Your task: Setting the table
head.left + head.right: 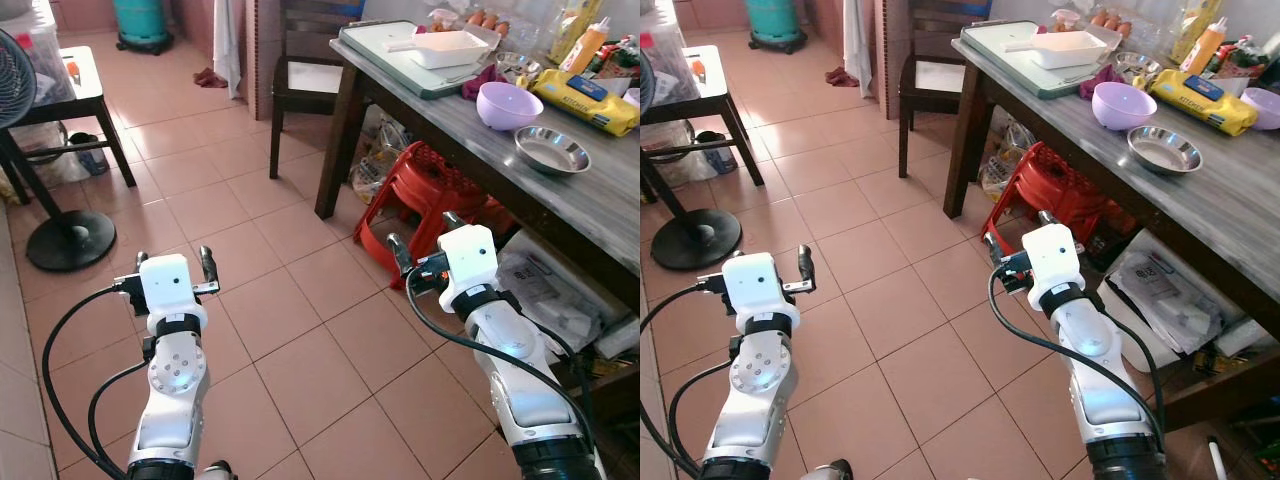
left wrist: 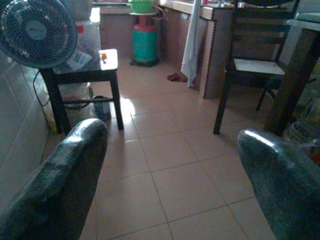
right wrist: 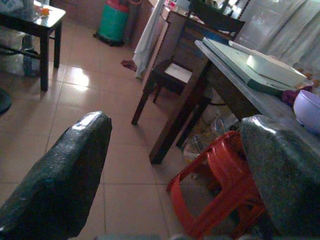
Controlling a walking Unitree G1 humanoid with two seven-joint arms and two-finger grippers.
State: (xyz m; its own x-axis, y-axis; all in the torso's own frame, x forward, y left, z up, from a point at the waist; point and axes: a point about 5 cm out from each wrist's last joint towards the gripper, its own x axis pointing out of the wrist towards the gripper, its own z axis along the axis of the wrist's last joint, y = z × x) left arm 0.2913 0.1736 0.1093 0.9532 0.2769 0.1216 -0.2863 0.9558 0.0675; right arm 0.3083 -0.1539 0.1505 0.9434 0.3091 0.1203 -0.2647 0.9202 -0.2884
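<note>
A grey wooden table (image 1: 460,125) runs along my right side. On it stand a purple bowl (image 1: 508,104), a steel bowl (image 1: 551,150), a white dish (image 1: 450,47) on a pale tray (image 1: 385,50), and a yellow packet (image 1: 585,100); a second purple bowl (image 1: 1262,105) sits further right. My left gripper (image 1: 175,262) is held up over the tiled floor, open and empty. My right gripper (image 1: 424,235) is also open and empty, raised in front of the table's edge and higher than its top. In the right wrist view the fingers (image 3: 75,165) frame the table leg and the red stools.
Stacked red plastic stools (image 1: 420,195) stand under the table, just beyond my right gripper. A dark chair (image 1: 300,80) is at the table's far end. A standing fan (image 1: 60,235) and a small dark side table (image 1: 70,80) are on the left, with a green gas cylinder (image 1: 140,20) at the back.
</note>
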